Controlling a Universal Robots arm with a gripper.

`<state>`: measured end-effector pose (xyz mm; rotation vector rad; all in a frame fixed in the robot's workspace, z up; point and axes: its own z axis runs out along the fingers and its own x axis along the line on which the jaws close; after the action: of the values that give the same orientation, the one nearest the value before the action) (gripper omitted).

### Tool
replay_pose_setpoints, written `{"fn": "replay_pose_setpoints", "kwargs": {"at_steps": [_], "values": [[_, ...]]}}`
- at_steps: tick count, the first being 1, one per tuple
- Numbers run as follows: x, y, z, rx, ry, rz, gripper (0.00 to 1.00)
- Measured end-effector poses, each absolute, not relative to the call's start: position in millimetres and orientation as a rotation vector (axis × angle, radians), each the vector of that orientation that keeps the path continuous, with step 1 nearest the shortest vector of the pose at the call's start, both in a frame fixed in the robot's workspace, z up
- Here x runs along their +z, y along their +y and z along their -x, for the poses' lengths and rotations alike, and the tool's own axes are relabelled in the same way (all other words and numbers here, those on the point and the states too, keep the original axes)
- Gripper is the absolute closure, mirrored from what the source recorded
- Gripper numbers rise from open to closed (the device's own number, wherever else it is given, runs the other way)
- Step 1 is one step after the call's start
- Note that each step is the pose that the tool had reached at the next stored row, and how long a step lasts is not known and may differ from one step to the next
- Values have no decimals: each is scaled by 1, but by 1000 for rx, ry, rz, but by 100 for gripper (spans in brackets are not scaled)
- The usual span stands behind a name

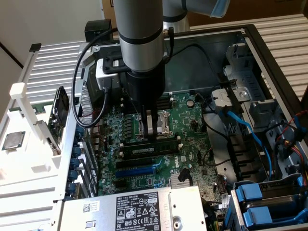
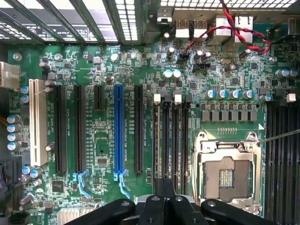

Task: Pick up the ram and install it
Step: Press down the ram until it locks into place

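Blue expansion slot [image 2: 119, 136] stands among black slots on the motherboard [image 2: 103, 150]; in the exterior view it [image 1: 137, 169] lies nearer the camera than the gripper. The ram [image 1: 150, 149] sits seated in a memory slot between blue slot and CPU socket [image 2: 227, 174]. Gripper [image 1: 150, 136] just above the ram, fingers [image 2: 164, 199] closed together, holding nothing

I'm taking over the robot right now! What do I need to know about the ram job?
Gripper: shut, low over the memory slots beside the CPU socket.
Ram: standing on edge along a slot, right under the fingertips.
Done: ram picked up and brought to the slot.
Left: whether it is fully seated cannot be told, so treat the install as unfinished.
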<state>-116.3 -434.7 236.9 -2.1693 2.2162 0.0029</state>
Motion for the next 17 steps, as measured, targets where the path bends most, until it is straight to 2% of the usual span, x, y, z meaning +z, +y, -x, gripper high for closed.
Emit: {"fn": "replay_pose_setpoints", "kwargs": {"at_steps": [17], "values": [[232,-435,116,0,2218,2171,89]]}}
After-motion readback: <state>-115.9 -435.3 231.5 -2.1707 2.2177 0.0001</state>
